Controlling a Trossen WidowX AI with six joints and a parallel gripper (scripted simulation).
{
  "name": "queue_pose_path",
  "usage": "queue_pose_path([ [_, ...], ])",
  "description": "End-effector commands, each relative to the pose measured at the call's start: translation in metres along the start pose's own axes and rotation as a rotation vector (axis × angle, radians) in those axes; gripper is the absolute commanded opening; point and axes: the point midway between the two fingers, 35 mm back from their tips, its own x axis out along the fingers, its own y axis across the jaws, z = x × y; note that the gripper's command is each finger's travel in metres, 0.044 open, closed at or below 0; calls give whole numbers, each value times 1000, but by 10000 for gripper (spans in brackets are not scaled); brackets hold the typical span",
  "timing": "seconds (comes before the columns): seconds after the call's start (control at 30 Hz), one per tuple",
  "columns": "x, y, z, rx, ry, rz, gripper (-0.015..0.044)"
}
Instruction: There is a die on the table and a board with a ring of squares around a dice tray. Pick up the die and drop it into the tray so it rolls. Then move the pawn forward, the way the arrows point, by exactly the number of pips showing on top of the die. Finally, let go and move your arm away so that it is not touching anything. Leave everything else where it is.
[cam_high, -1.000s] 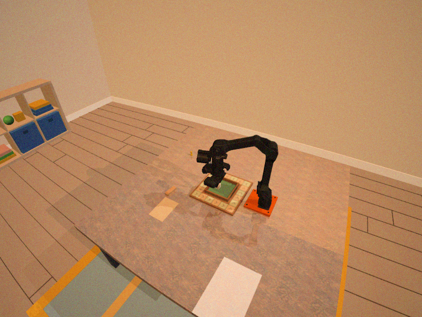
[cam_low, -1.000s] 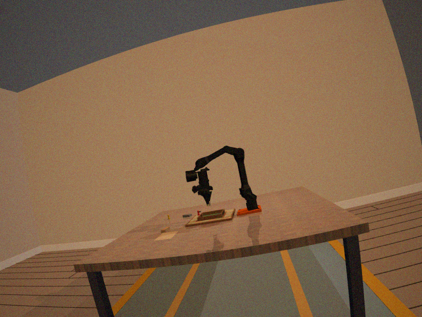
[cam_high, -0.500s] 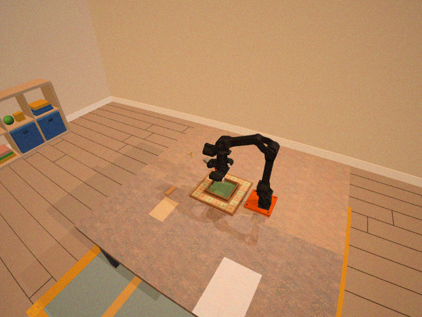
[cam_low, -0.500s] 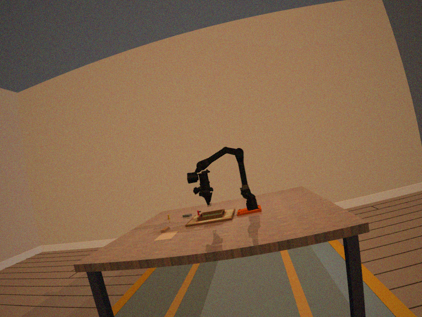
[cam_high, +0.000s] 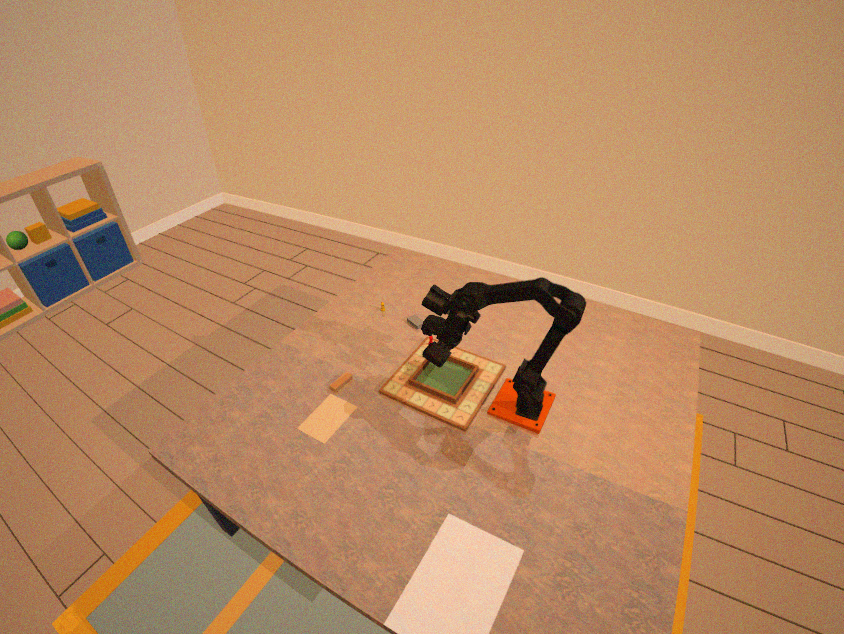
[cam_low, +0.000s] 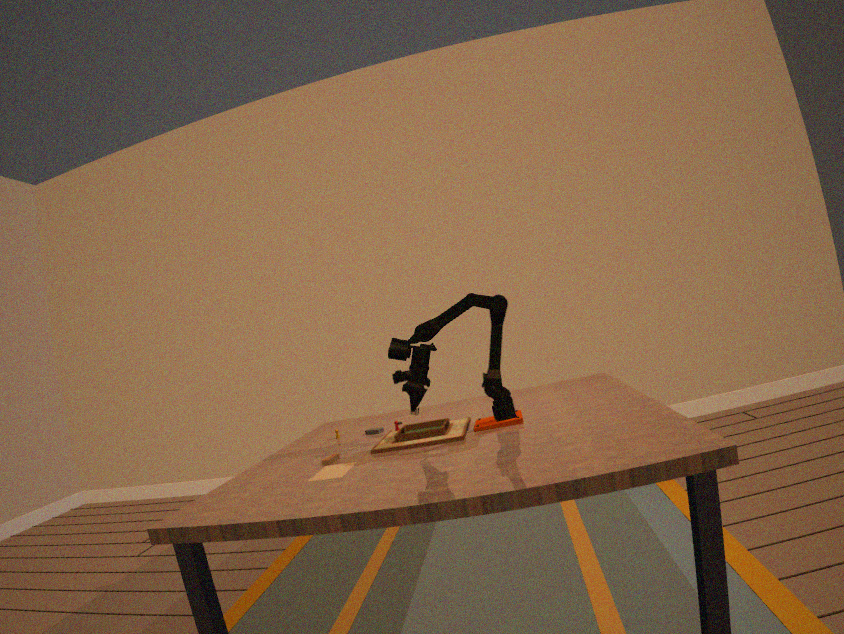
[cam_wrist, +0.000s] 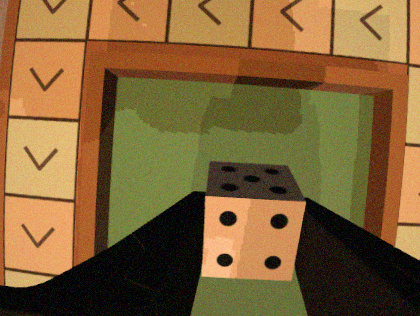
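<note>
My gripper is shut on the die and holds it above the dice tray. In the wrist view the die's pale side with four pips faces the camera, and a dark, shaded face shows five. The board carries a ring of arrowed squares around the green-floored tray. The red pawn stands at the board's far left part, partly hidden by the arm in the top view; its exact square is unclear.
A grey block and a small yellow figure stand beyond the board. A wooden block and a yellow sheet lie to its left. A white sheet lies near the front edge.
</note>
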Motion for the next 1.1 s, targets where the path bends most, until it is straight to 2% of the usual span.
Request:
queue_pose_path([
  [0.0,3,0,-2,-7,-130,-2,0],
  [0.4,2,0,1,-1,-515,1,0],
  [0.53,-3,0,-1,-1,-520,1,0],
  [0.7,-32,-2,-19,-1,-518,1,0],
  [1.07,-32,-2,-21,-1,-518,1,0],
])
